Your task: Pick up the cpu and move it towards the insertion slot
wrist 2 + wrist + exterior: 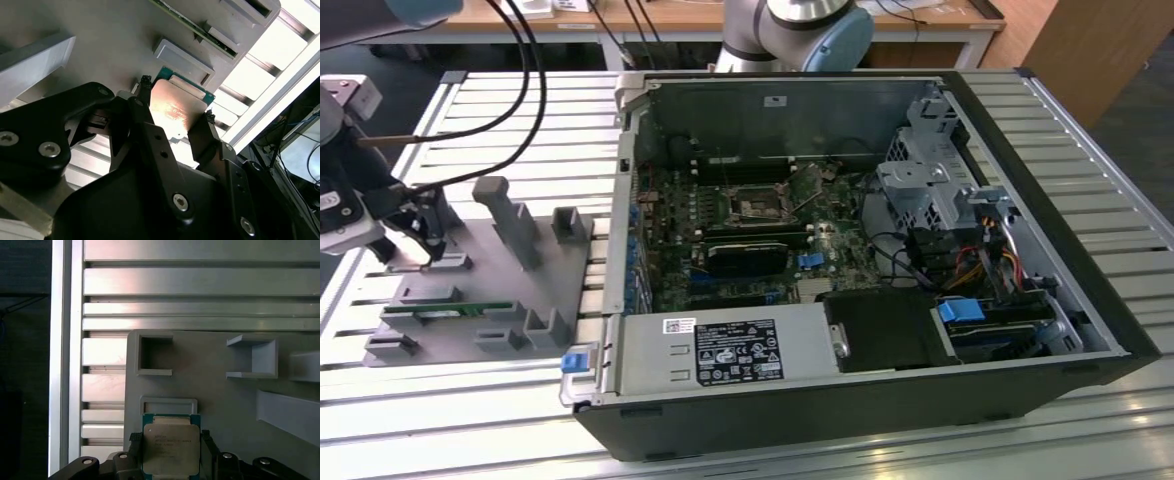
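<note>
Cpu (171, 456), one chip, pinched between two black jaws above one grey holder (220, 385).

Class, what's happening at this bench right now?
The robot arm's gripper holds the cpu above the grey holder beside an open computer case. The cpu has not yet been carried to the insertion slot inside the case, towards the exterior view's right.

A ribbed aluminium table (1067, 130) spans the exterior view. Along the upper edge runs a pale wooden desk (680, 18) on white legs. A brown wooden panel (1094, 40) fills the upper right corner, above dark floor (1141, 140).
</note>
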### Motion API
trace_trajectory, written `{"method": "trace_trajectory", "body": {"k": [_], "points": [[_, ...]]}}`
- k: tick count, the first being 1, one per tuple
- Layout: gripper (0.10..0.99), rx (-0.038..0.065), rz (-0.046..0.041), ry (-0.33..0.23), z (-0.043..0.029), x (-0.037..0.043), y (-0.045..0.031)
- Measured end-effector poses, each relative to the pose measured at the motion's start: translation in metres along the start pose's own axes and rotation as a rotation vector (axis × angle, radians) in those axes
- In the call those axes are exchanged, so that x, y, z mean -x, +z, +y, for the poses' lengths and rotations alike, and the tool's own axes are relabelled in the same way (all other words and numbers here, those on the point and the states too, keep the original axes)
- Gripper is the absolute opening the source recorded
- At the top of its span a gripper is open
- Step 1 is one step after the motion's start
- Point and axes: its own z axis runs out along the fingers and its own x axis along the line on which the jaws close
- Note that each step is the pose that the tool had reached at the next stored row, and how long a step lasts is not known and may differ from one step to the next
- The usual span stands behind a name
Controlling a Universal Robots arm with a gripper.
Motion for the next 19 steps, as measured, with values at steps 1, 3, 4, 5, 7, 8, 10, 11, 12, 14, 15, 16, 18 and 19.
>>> {"method": "trace_trajectory", "body": {"k": [1,3,4,5,7,8,10,11,12,14,15,16,18,19], "points": [[0.545,0.0,-0.0001,0.0,0.0,0.0,-0.0006],[0.545,0.0,-0.0001,0.0,0.0001,0.0,-0.0019],[0.545,0.0,-0.0001,0.0,0.0002,0.0,-0.0025],[0.545,0.0,0.0,0.0,0.0002,0.0,-0.0031],[0.545,0.0,0.0,0.0,0.0003,0.0,-0.0043],[0.545,0.0,-0.0002,0.0,0.0003,0.0,-0.0048],[0.545,0.0,-0.0001,0.0,0.0004,0.0,-0.0061],[0.545,0.0,0.0,0.0,0.0004,0.0,-0.0066],[0.545,0.0,0.0,0.0,0.0005,-0.0001,-0.0072],[0.545,0.0,-0.0001,0.0,0.0006,-0.0001,-0.0081],[0.545,0.0,-0.0002,0.0,0.0006,-0.0001,-0.0085],[0.545,0.0,0.0,0.0,0.0006,-0.0001,-0.0092],[0.545,0.0,0.0,0.0,0.0007,-0.0001,-0.0102],[0.545,0.0,0.0001,0.0,0.0007,-0.0001,-0.0108]]}}
